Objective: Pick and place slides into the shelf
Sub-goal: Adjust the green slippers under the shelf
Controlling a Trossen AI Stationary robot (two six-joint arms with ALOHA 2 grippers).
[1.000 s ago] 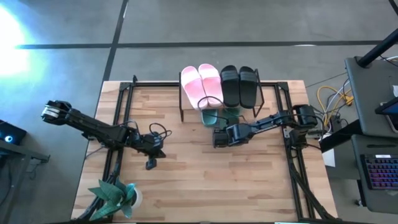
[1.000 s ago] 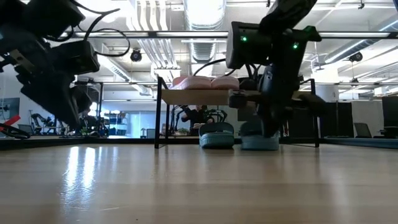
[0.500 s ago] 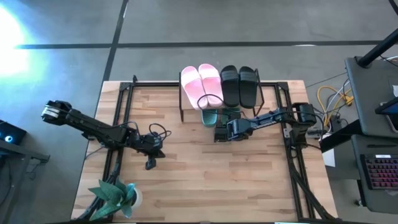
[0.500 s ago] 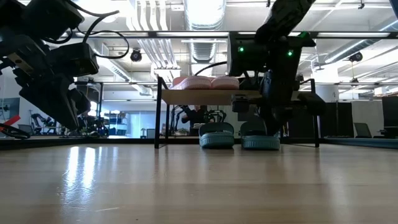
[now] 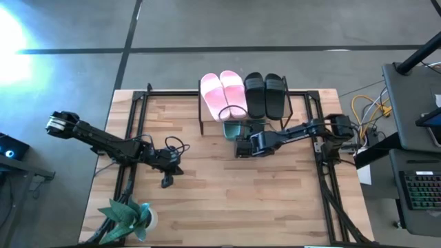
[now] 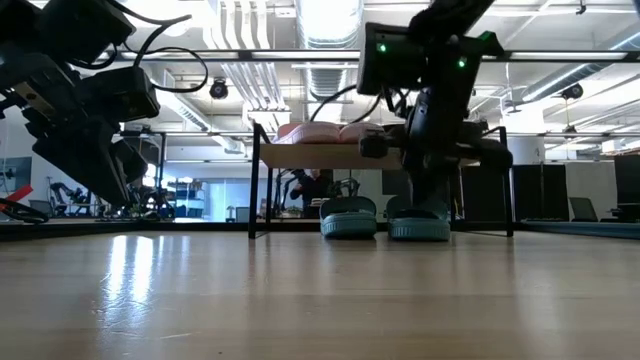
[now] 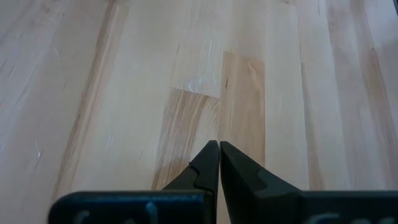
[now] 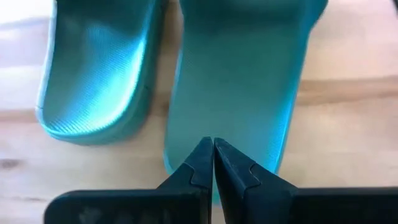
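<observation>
Two dark green slides (image 5: 234, 129) (image 8: 93, 74) lie soles down on the table side by side, toes under the shelf (image 5: 244, 110), heels toward the near edge. Two light pink slides (image 5: 222, 95) and two black slides (image 5: 265, 95) lie on the shelf's plank top. My right gripper (image 5: 247, 142) (image 8: 213, 146) is shut, with its tips at the heel of the right-hand green slide (image 8: 239, 81) (image 6: 420, 228). My left gripper (image 5: 167, 182) (image 7: 219, 146) is shut over bare wood on the table's left part. My right gripper's shut fingertips (image 8: 202, 155) stand over the heel end (image 8: 242, 149) of the right-hand green slide, slanting down, the arm reaching in from the table's right side. The fingers hide the spot, so I cannot tell whether they touch it. The slide lies flat on the table.
A potted green plant (image 5: 127, 215) stands at the table's near left corner. Black metal frame rails (image 5: 136, 138) (image 5: 322, 169) run along the left and right sides. Bare wood (image 5: 227, 200) spreads across the table's middle and near part. A desk with a keyboard (image 5: 420, 189) stands right of the table.
My right gripper has moved a little toward the far edge, closer to the green slides under the shelf, swinging slightly right and then back left. Its fingers show no change. The slides and my left arm have kept still.
</observation>
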